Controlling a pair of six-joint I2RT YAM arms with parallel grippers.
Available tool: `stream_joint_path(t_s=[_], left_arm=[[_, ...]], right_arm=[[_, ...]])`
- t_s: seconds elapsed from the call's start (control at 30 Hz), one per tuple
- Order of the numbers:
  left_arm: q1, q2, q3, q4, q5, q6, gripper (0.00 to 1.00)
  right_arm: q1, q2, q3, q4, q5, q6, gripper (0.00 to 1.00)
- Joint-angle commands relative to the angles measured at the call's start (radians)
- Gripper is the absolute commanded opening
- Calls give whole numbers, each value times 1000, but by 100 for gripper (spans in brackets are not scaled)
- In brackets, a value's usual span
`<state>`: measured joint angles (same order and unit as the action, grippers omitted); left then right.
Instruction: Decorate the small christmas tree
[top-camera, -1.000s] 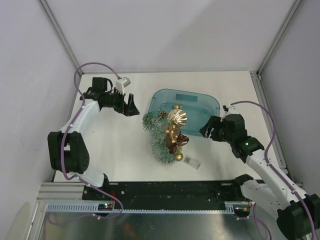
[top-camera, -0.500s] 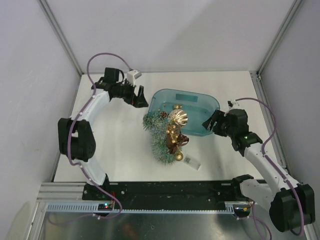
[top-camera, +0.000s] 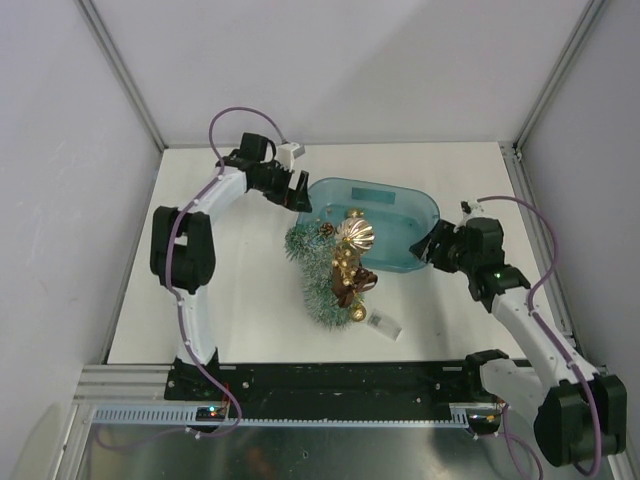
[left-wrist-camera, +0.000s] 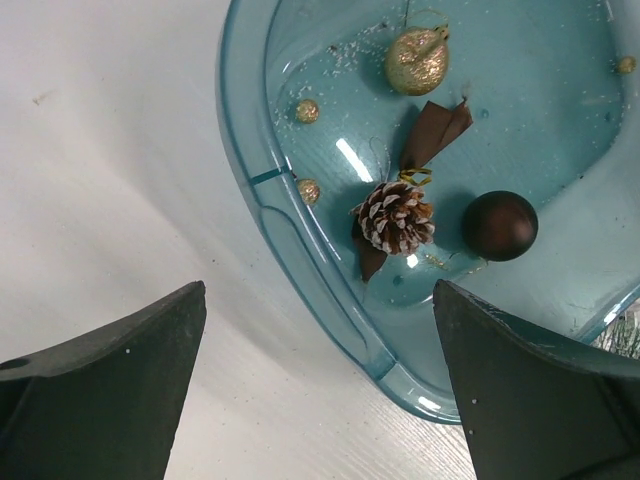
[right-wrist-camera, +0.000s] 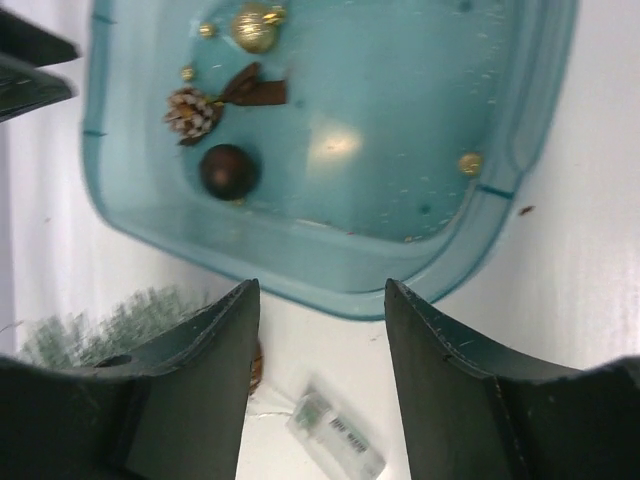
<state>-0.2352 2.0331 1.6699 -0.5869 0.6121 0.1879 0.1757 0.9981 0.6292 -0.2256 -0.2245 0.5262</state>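
The small christmas tree (top-camera: 318, 278) stands upright on the table in front of the teal tub (top-camera: 405, 262), with a large gold ball (top-camera: 355, 235) and other gold and brown ornaments on it. In the tub lie a frosted pine cone (left-wrist-camera: 396, 216), a dark brown ball (left-wrist-camera: 499, 225), a gold glitter ball (left-wrist-camera: 417, 60) and a brown ribbon (left-wrist-camera: 437, 130). My left gripper (left-wrist-camera: 318, 300) hangs open and empty over the tub's left rim (left-wrist-camera: 300, 235). My right gripper (right-wrist-camera: 322, 290) is open and empty over the tub's near right rim (right-wrist-camera: 340, 295).
A clear plastic packet (top-camera: 382, 325) lies on the table just right of the tree's base and shows below the right fingers (right-wrist-camera: 335, 435). Small gold beads (right-wrist-camera: 469, 163) are scattered in the tub. White walls and metal posts enclose the table on three sides.
The left arm has swung right from the table's far left to the tub's left rim. The right gripper has shifted a little right along the tub and its jaws have narrowed.
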Motion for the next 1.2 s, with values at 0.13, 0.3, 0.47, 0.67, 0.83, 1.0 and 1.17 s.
stream_joint_path(t_s=[0.13,0.3,0.47,0.67,0.83,1.0,1.17], left_arm=[[16,-61,-15,9,18,-7,100],[53,-146,-80,8,70,-11,100],[102,-297,-214,7,140,26,100],[110,-461,-368,8,273,65,100],[104,-538,-418,7,460,73,100],[102,-561,-470,9,654,106,100],[91,-573,-521,9,769,140,100]], right_arm=[[80,-181,-52,-57,-59,23,55],[125,-221,-58,-106,-91,22,59],[191,-220,-66,-160,-141,29,60],[249,-244,-101,-155,-186,84,59],[258,-208,-137,-86,-236,120,57],[259,-194,-144,-72,-238,120,56],[265,-196,-149,-59,-303,119,55]])
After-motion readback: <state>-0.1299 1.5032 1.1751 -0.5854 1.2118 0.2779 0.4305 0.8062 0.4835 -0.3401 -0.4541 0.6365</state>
